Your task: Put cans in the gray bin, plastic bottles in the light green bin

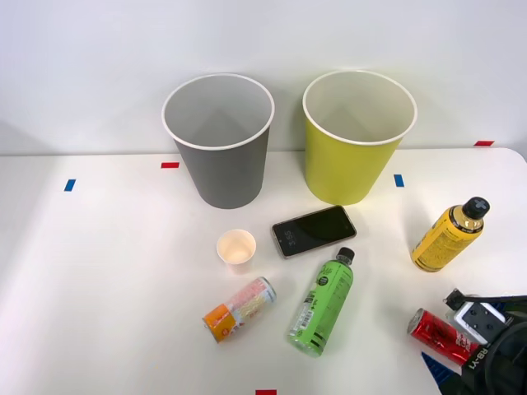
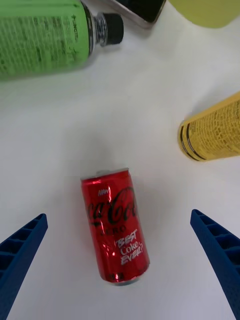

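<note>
Right claw [image 2: 120, 280] spread wide apart, nothing clamped, blue ribbed fingers [image 2: 22, 255] on either side of the red can [image 2: 116, 227] without touching it. Red can lies on its side on the white table [image 1: 107, 280], right under the claw at the robot's near right; in the front view the wrist partly covers the red can [image 1: 434, 331].

From the red can: yellow bottle [image 1: 447, 236] stands upright near it, farther from the robot, black cap on top. Green bottle [image 1: 322, 304] lies to its left, cap pointing at the black phone [image 1: 314, 230]. Orange-pink can [image 1: 240, 309] on its side, further left past the green bottle. Small paper cup [image 1: 236, 247] upright, just beyond that can. Gray bin [image 1: 220, 144] and light green bin [image 1: 356, 140] stand upright side by side at the back of the table, well apart from the red can, the green one closer to it.
</note>
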